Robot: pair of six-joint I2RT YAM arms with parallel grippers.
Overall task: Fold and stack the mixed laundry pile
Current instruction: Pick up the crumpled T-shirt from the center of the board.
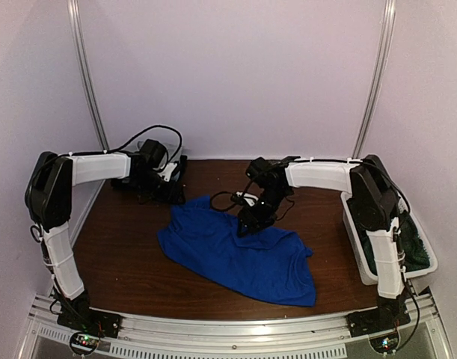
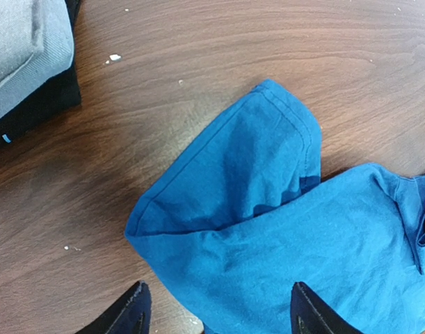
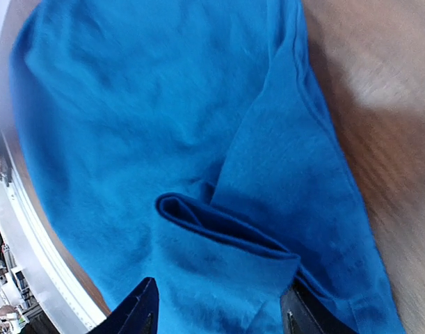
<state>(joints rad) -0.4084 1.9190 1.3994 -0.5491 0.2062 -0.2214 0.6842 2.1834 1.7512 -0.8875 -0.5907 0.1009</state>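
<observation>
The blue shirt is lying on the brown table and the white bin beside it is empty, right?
No. The white bin is not empty: a dark green cloth lies in it, as the top view shows. The blue shirt does lie on the brown table.

High fixed view behind the arms; wrist views downward, close on the shared blue T-shirt [image 1: 235, 250] just past the left gripper [image 2: 218, 291] and right gripper [image 3: 219, 292].

One counter [image 1: 123, 254] was present. Two arms were counted, the left arm [image 1: 101, 168] and the right arm [image 1: 318, 176], with two pincers, the left pincer [image 2: 219, 316] and the right pincer [image 3: 219, 309]. Cloth items numbered four: one blue garment [image 1: 235, 250], one grey piece [image 2: 21, 49], one black piece [image 2: 38, 104], one dark green piece [image 1: 416, 243]. One white bin [image 1: 349, 221] was counted.
</observation>
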